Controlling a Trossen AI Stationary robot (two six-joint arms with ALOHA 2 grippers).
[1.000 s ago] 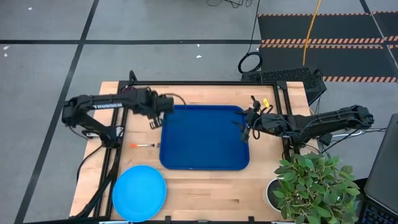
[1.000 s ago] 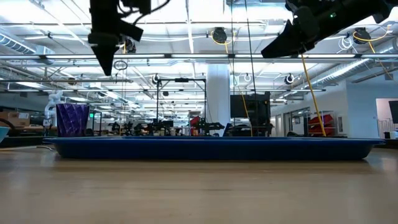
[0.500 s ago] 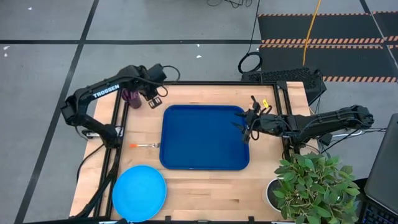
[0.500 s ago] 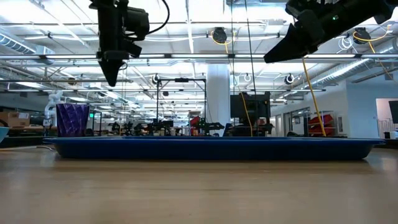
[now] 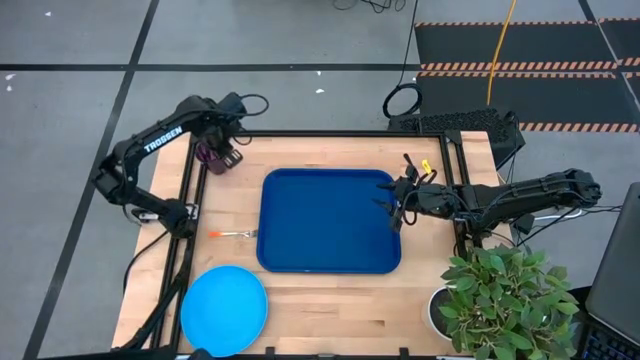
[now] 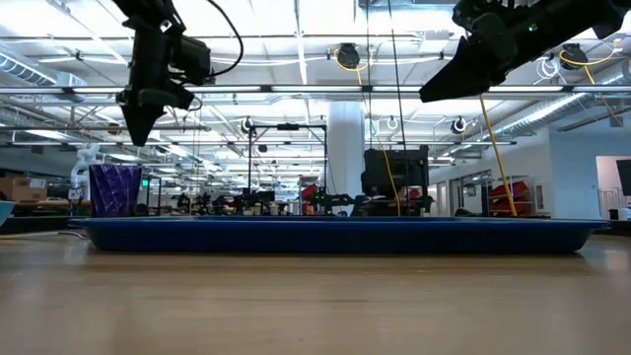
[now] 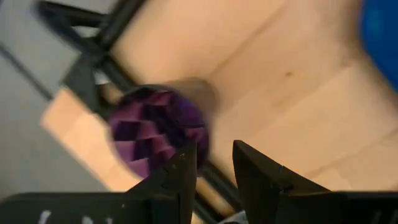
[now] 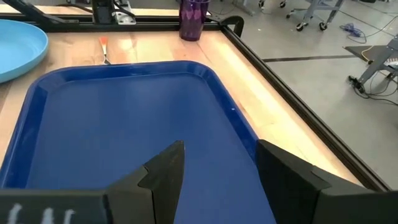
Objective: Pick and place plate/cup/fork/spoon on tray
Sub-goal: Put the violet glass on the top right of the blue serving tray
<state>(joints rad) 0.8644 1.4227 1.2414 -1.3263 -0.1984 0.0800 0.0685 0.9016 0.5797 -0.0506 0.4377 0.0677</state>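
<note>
From above, my left claw (image 5: pixel 229 155) hangs right over the cup (image 5: pixel 212 156). Down low, the cup (image 6: pixel 115 189) sits on the desk below my claw (image 6: pixel 135 128). My wrist shows fingers (image 7: pixel 182 180) slightly open, holding nothing.

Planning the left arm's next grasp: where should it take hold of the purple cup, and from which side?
Probably the rim, from straight above. The cup stands upright, mouth open, at the table's far left corner, off the tray. The left hand hangs above it; one finger inside, one outside the wall.
</note>
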